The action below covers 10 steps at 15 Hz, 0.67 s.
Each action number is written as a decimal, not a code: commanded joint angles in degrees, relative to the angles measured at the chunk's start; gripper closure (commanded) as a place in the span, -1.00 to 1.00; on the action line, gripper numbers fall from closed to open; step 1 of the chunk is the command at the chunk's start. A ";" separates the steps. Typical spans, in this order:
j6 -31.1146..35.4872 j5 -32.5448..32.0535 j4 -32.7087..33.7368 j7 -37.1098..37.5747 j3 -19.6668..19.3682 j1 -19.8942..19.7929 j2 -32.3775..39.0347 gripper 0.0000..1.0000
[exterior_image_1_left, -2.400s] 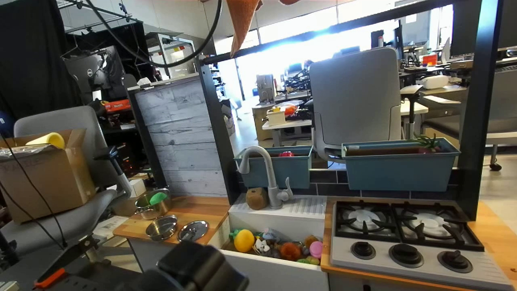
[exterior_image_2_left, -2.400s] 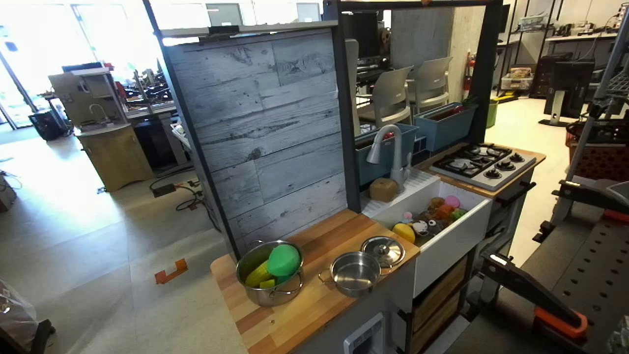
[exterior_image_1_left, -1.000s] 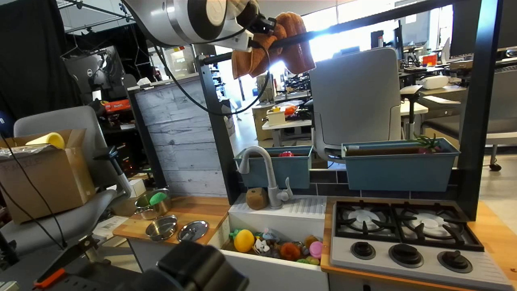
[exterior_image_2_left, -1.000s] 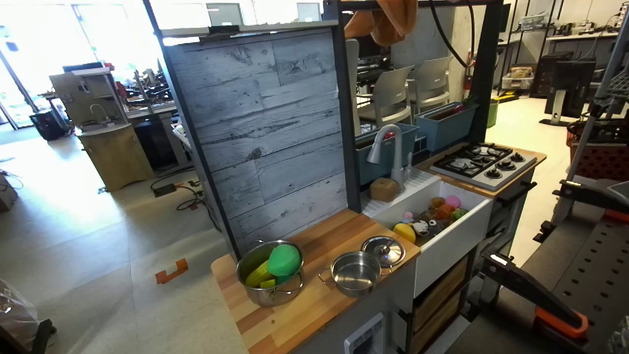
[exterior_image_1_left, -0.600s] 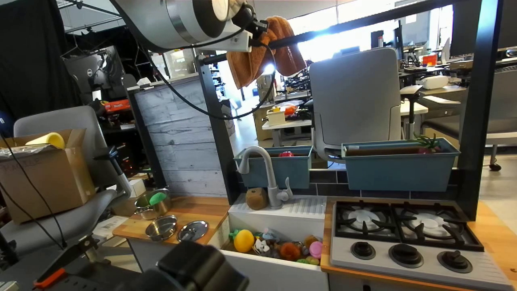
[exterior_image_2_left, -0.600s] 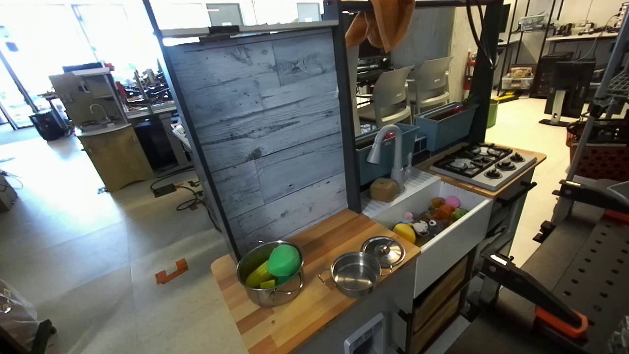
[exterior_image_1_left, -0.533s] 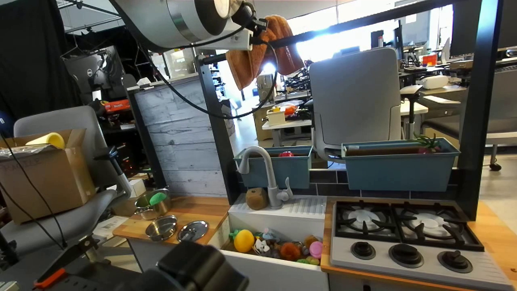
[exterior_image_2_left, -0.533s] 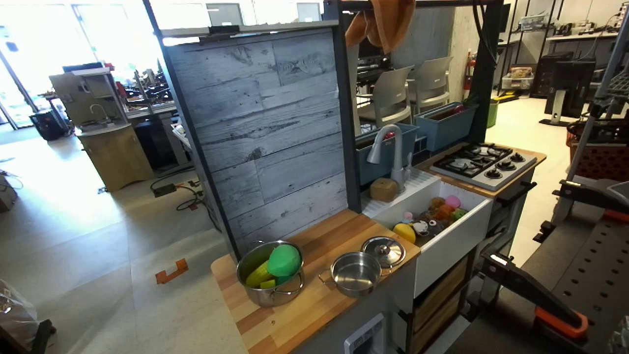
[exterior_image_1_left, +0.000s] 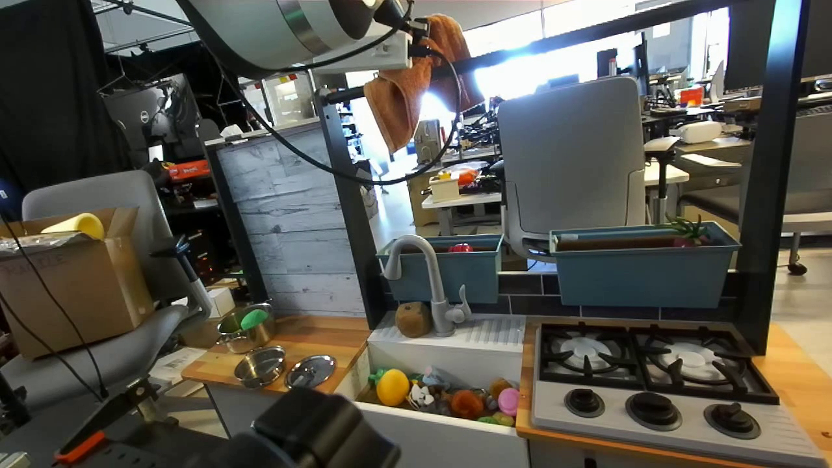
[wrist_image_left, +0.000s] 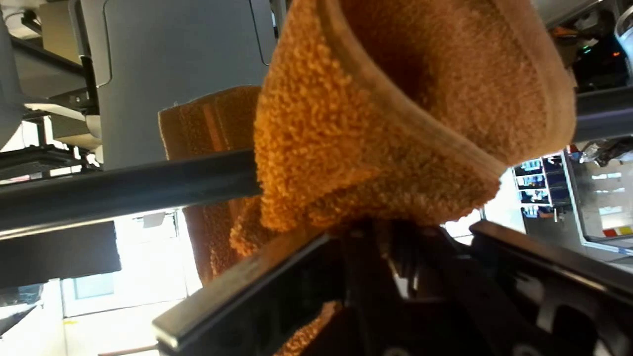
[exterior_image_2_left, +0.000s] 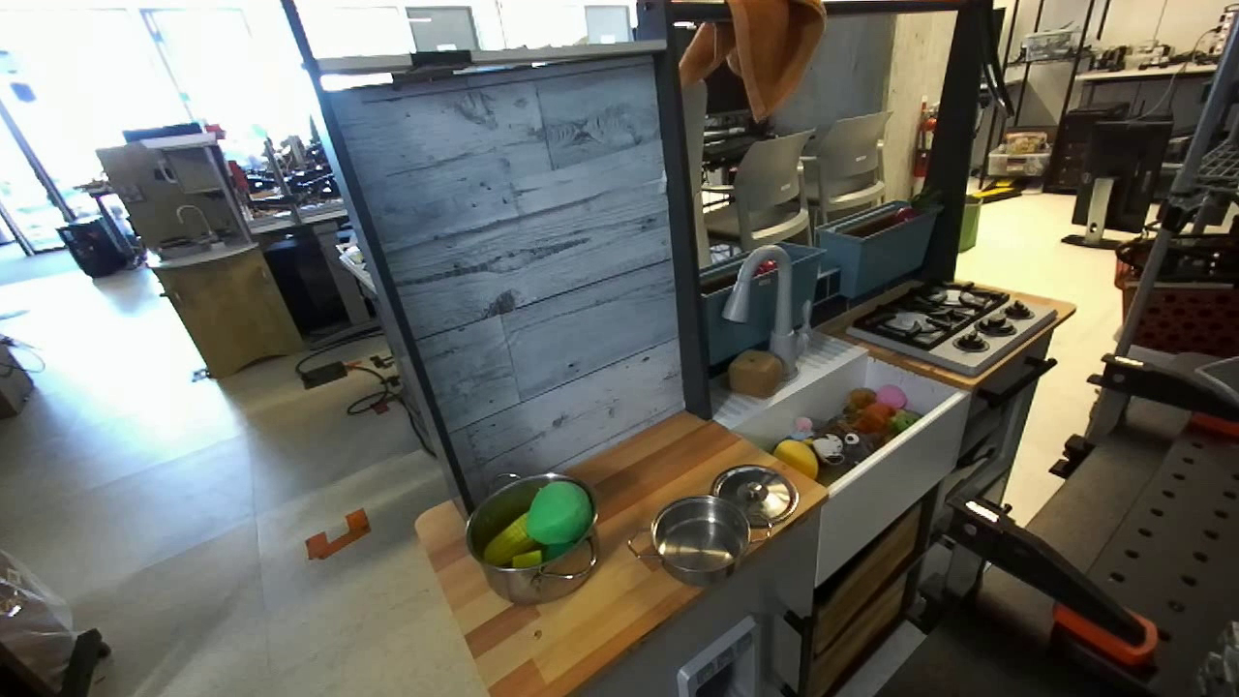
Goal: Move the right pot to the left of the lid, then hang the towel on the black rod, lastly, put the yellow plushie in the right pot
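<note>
1. Towel (wrist_image_left: 385, 133) lies over black rod (wrist_image_left: 123, 188); claw (wrist_image_left: 395, 235) is right at the cloth, near the rod. Can't tell if it's gripping: tips too dark.
2. Risk: towel slides off rod if claw backs out with fabric caught.
3. Cable (exterior_image_1_left: 374, 183) loops below rod, might snag towel.
4. Well below rod: faucet (exterior_image_2_left: 783, 319), could block descent toward yellow plushie (exterior_image_2_left: 796, 459) in sink (exterior_image_2_left: 891, 474).
</note>
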 commanded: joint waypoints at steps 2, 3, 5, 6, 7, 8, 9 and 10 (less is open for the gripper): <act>-2.26 -2.90 -3.25 0.13 2.58 -4.42 0.63 -0.06; -2.26 -2.89 -3.47 0.03 2.52 -4.56 0.37 -0.22; -2.26 -2.97 -3.68 -0.06 2.69 -4.85 0.24 -0.48; -2.25 -2.91 -3.86 -0.15 2.56 -4.84 0.11 -0.65; -2.36 -2.85 -4.13 -0.22 2.39 -4.83 0.05 -0.78; -2.67 -2.76 -4.49 -0.30 2.30 -4.93 0.05 -0.95; -3.12 -2.69 -4.90 -0.39 2.25 -5.08 0.07 -1.00; -3.61 -2.58 -5.29 -0.46 2.07 -5.08 0.06 -1.00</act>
